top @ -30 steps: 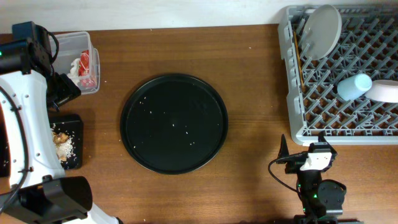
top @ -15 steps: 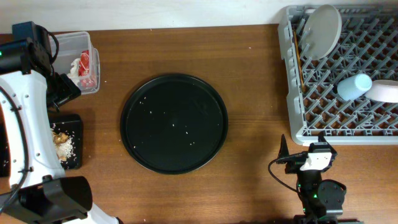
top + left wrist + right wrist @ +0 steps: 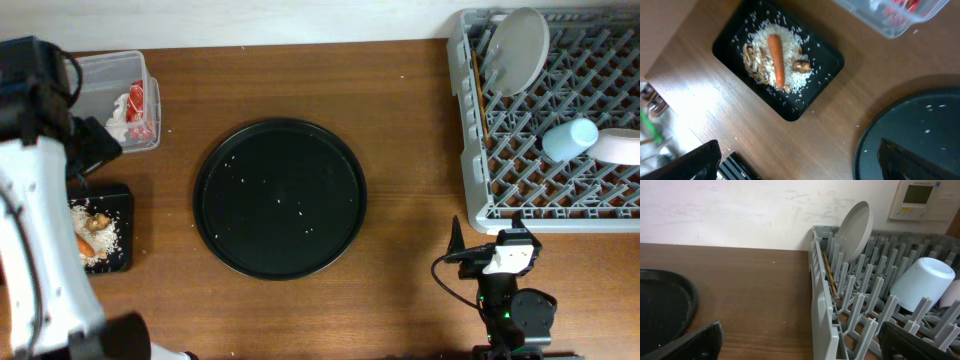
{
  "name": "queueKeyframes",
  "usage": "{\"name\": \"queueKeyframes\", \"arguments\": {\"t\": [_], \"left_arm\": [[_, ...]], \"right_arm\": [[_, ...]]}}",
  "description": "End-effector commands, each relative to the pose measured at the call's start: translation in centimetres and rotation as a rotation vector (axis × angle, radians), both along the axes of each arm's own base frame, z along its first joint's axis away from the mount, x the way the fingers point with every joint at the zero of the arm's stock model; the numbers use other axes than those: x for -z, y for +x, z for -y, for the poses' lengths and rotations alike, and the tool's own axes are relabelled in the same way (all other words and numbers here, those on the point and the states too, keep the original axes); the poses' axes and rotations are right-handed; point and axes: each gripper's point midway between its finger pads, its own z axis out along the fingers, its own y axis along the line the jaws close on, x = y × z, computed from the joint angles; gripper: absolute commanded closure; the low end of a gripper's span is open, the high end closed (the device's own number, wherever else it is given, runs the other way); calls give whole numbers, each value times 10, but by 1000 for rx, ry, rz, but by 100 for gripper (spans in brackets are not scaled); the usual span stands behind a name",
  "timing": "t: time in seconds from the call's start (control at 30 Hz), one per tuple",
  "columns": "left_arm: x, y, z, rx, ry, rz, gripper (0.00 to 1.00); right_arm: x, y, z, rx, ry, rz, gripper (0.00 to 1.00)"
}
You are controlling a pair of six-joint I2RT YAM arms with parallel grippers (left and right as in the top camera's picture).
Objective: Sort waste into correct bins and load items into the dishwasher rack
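Carrot point(image 3: 776, 59) lies on rice point(image 3: 792, 82) in the flat black tray point(image 3: 730, 47), near the clear tub point(image 3: 105, 70) holding a red wrapper point(image 3: 140, 105). A round black tray point(image 3: 280, 198) sits mid-table point(image 3: 400, 90). Plate point(image 3: 520, 48), cup point(image 3: 570, 138) and chopsticks point(image 3: 829, 272) stand in the rack point(image 3: 478, 205). The left gripper point(image 3: 800, 167) hangs over the flat tray and the right gripper point(image 3: 800, 345) faces the rack, both with fingers apart. The wall panel point(image 3: 920, 199) has unreadable writing.

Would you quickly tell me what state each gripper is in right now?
Left gripper: open, holding nothing.
Right gripper: open, holding nothing.
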Motion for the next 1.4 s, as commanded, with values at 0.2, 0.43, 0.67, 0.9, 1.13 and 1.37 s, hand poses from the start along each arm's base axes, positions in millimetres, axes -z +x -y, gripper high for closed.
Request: {"name": "queueKeyframes", "arguments": {"t": [0.2,0.43,0.67,0.9,1.13,1.37], "left_arm": [[-61,-39,29,59,42,216,1],[-69,-62,53,121,-22,272,1],[-39,-50,82,321,-7,372,1],[1,-35,128,603,-28,599,1],[39,-44,146,733,-1,835,1],[67,-62,145,751,73,995,1]], "right_arm": [[2,0,2,16,7,-3,2],[2,0,2,16,7,-3,2],[2,0,2,17,7,-3,2],[2,0,2,16,7,-3,2],[2,0,2,16,7,-3,2],[2,0,2,17,7,-3,2]]}}
